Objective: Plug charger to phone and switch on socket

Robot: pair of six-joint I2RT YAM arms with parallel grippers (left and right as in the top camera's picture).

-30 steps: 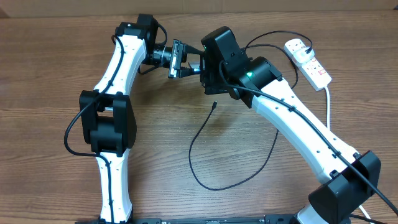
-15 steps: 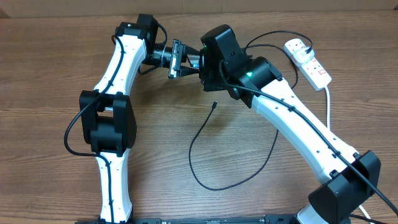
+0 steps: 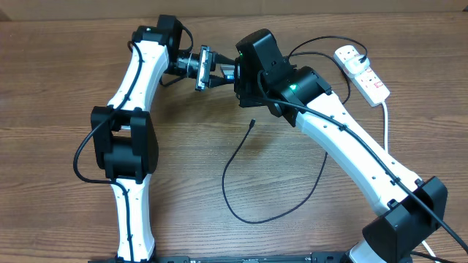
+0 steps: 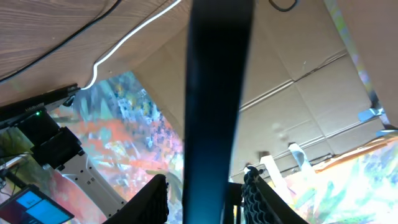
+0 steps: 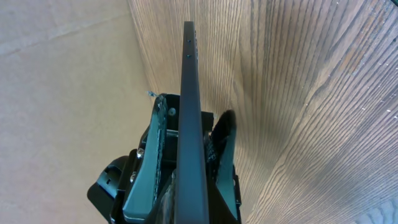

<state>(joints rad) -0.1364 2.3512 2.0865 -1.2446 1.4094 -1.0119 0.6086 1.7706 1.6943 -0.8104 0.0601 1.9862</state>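
One phone [image 5: 188, 74], right hand [image 5: 193, 109] pinching it, left hand [image 4: 205, 177] straddling, hold unclear, charger [image 3: 234, 157] loose nearby

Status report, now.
Right fingers shut on phone. Left fingers straddle it, gaps showing. Charger tip loose on table. Nothing in the way.

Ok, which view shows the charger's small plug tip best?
Overhead: the charger tip lies free on the table, with nothing covering it. Right wrist shows only the phone edge-on over wood; left wrist likewise shows the phone's edge, no tip.
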